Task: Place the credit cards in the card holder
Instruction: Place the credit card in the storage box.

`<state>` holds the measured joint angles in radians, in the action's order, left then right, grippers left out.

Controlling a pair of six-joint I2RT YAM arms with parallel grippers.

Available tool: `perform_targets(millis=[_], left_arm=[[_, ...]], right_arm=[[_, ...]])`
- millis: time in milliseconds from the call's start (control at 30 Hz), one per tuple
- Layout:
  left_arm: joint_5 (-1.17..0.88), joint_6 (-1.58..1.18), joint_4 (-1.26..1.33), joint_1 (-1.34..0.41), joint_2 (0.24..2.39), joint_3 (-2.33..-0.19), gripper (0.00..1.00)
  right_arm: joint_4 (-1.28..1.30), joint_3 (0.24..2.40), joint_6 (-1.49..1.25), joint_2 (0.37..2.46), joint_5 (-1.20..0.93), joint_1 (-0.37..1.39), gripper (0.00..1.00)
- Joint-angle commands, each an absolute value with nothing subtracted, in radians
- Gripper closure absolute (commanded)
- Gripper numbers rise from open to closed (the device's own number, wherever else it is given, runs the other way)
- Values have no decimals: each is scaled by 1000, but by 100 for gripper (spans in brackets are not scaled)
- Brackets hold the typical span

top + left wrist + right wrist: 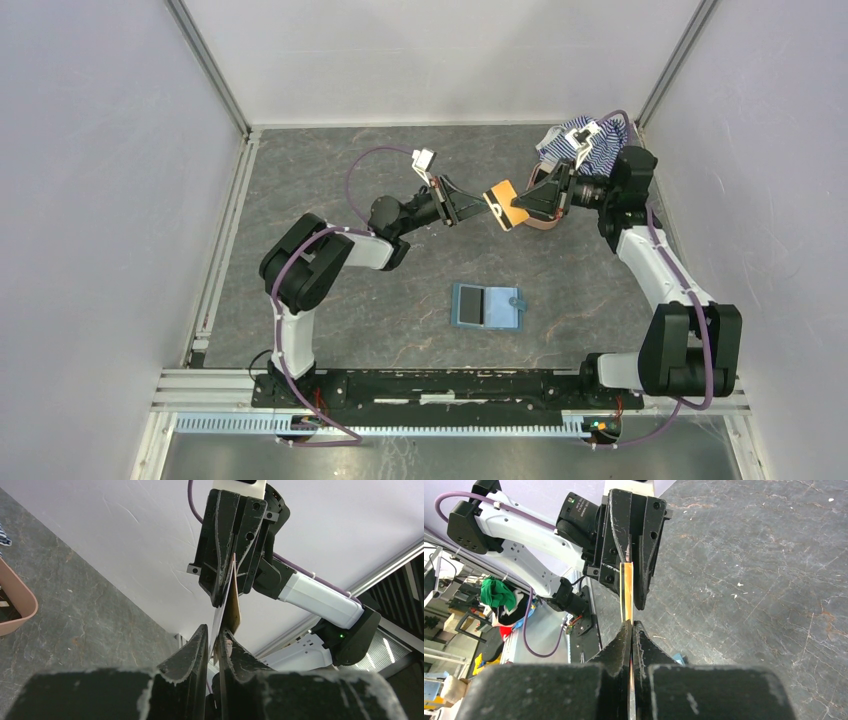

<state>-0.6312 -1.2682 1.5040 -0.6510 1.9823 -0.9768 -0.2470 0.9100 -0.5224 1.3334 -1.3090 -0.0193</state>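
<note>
A tan-gold credit card (503, 206) hangs in the air over the back of the table, between both grippers. My right gripper (525, 208) is shut on its right end; in the right wrist view the fingers (631, 625) pinch the card's edge (625, 592). My left gripper (478, 207) is at the card's left end. In the left wrist view its fingers (214, 637) straddle the card (227, 605) with a narrow gap, the left finger clear of it. The teal card holder (488, 306) lies open and flat on the table, nearer the arms' bases. A dark card lies in it.
A pink oval case (545, 215) sits under my right gripper, its rim (15, 605) showing in the left wrist view. A blue-white striped cloth (590, 140) lies at the back right corner. White walls enclose the table on three sides.
</note>
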Motion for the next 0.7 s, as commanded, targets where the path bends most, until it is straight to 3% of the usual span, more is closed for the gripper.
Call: perform_targets(millis=[0, 100, 667], left_arm=[[-656, -1271, 1738, -665, 1928, -1034, 84], [-660, -1296, 1737, -666, 1933, -1038, 97], [-510, -1402, 1737, -583, 1950, -887, 98]], right_arm=[[-205, 948, -458, 1352, -1321, -6, 100], [-135, 971, -396, 1362, -1316, -6, 100], [-72, 1010, -326, 1398, -1339, -26, 100]])
